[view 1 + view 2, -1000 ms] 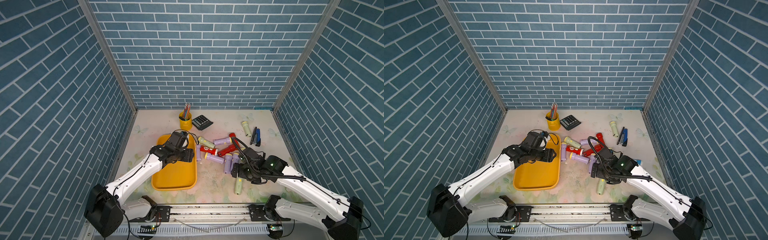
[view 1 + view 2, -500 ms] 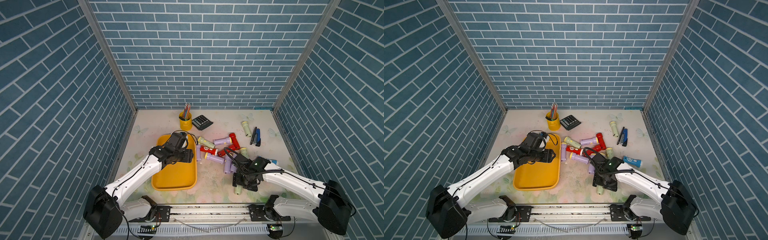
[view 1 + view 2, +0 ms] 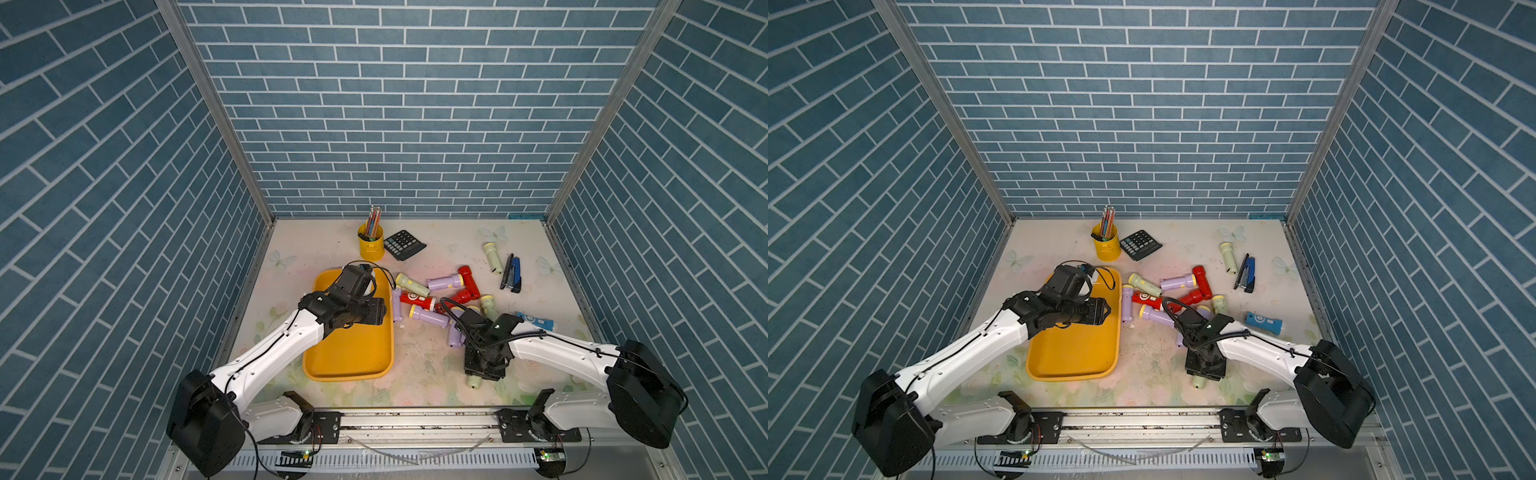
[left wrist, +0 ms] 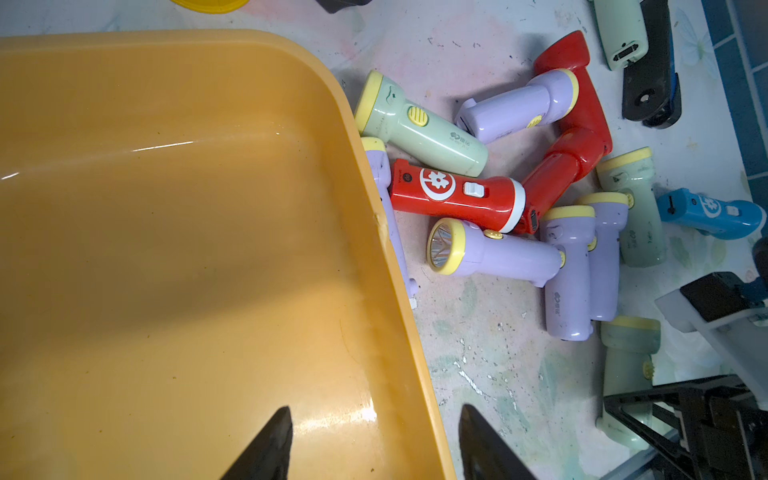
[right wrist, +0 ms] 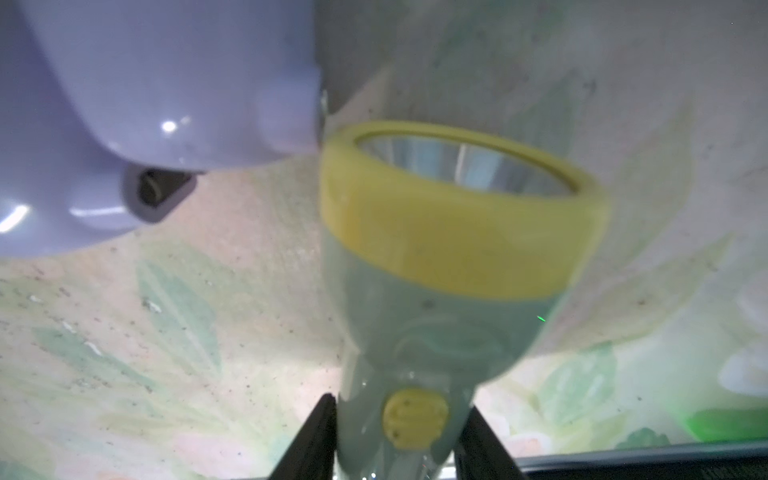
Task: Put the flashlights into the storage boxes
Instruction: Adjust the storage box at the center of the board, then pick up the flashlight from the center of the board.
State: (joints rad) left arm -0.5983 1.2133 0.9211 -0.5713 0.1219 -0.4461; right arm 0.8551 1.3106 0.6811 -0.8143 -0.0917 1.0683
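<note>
1. The right gripper (image 5: 395, 436), wide open a second before, was found clamped on a pale green flashlight (image 5: 449, 291) on the mat, well apart from the tray (image 3: 349, 365); it was judged ready for lifting.
2. Its long axis was laid front-to-back, with the yellow head toward the pile.
3. The left gripper (image 4: 374, 440) was held half open and empty.

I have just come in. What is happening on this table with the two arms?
The right gripper is shut on a pale green flashlight near the front of the table. The left gripper is open and empty, over the rim of the orange tray. The other flashlights lie in a heap beside the tray, and none is visible inside it.
</note>
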